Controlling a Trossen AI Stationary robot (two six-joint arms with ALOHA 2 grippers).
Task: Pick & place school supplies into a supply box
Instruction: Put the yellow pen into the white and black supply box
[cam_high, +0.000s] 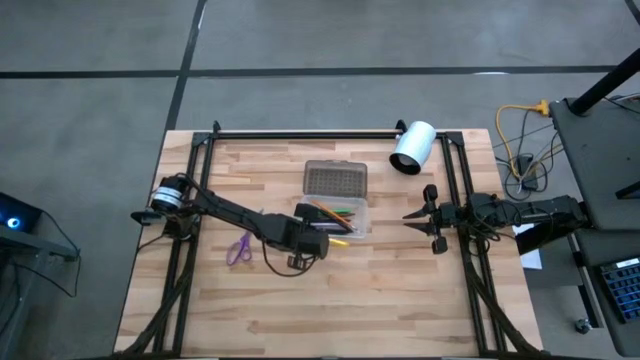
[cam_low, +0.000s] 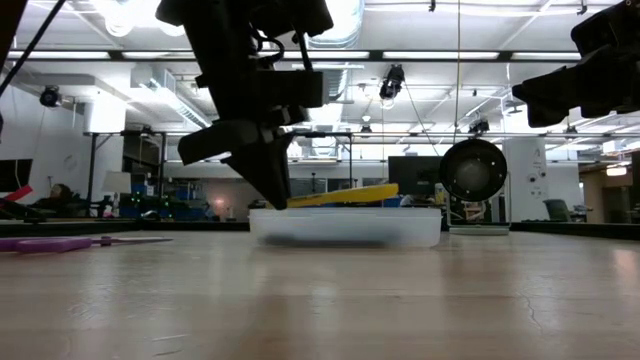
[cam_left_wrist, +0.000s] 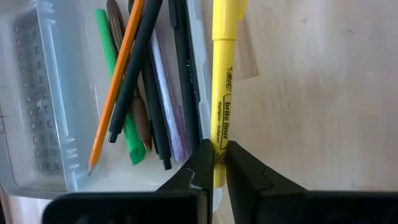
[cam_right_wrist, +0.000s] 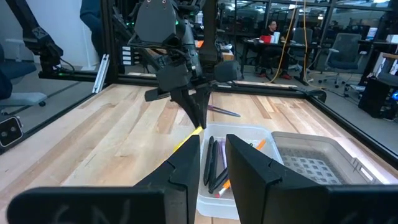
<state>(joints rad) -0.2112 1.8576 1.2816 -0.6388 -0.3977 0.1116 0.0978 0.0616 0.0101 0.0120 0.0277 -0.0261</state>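
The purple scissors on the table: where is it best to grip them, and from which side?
Probably from straight above, closing across the blades next to the handles. The purple scissors lie flat and alone on the table, left of the left gripper, so nothing crowds the approach.

A pale wooden plank tabletop (cam_high: 330, 300) fills the middle of the high view, framed by dark rails on its left, right and top edges. Near its centre rests the clear supply box (cam_high: 340, 215), its dotted lid (cam_high: 336, 180) lying open flat toward the top edge. Purple scissors (cam_high: 239, 248) lie left of centre, apart from the box. A white cylinder (cam_high: 413, 147) lies at the upper right.
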